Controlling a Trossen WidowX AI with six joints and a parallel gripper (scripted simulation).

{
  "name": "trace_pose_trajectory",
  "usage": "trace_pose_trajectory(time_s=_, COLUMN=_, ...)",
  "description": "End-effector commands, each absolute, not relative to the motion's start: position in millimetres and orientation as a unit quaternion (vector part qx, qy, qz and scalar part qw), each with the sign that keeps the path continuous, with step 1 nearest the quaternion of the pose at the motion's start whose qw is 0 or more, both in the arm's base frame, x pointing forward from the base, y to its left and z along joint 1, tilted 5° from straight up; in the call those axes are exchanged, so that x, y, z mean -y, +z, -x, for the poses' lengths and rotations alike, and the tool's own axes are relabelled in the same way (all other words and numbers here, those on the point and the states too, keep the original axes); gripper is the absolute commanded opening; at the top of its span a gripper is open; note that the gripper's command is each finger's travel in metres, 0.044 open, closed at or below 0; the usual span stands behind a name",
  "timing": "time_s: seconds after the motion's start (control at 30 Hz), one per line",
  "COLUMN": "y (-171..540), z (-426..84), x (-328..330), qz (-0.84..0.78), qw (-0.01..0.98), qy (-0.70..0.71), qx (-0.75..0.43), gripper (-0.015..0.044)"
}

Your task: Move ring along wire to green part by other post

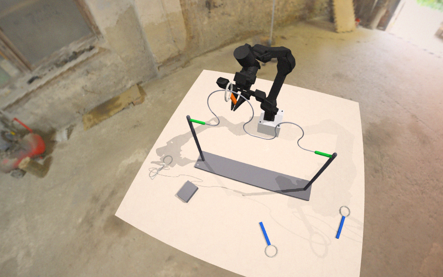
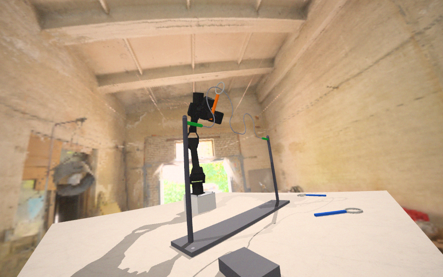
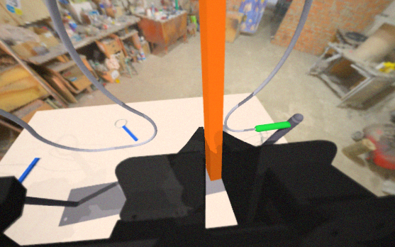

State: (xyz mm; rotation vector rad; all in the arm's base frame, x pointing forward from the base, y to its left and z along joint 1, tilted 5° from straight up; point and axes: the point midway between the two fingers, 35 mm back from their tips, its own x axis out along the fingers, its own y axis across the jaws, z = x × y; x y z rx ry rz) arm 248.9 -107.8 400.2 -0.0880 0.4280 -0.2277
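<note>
My gripper (image 1: 233, 109) (image 3: 206, 130) is shut on the orange handle (image 1: 233, 99) (image 2: 215, 103) (image 3: 213, 71), below the ring. The pale ring (image 1: 226, 95) (image 2: 220, 82) is around the grey wire (image 1: 253, 110) (image 2: 232, 110) (image 3: 95, 150) near the top of the tall arch; whether they touch I cannot tell. The ring is out of the wrist view. One green part (image 1: 197, 121) (image 2: 194, 124) (image 3: 273, 126) is at the post (image 1: 195, 139) (image 2: 187, 178) nearer the arch; the other green part (image 1: 323, 154) (image 2: 265, 138) is at the far post (image 1: 319, 172) (image 2: 272, 168).
The wire dips and rises again between arch and far post. The posts stand on a grey base (image 1: 250, 175) (image 2: 230, 223). A grey block (image 1: 187, 191) (image 2: 249, 263), two blue-handled rings (image 1: 265, 233) (image 1: 340, 227) and a pale ring (image 1: 171, 160) lie on the table.
</note>
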Motion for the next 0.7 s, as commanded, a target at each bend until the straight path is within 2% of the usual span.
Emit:
trace_pose_trajectory(time_s=0.0, y=401.1, z=-246.5, x=108.6, qz=0.071, qw=0.968, qy=-0.122, qx=-0.208, gripper=-0.0150)
trace_pose_trajectory(time_s=0.67, y=403.0, z=-245.8, x=116.3, qz=0.189, qw=0.948, qy=-0.157, qx=-0.200, gripper=-0.0150)
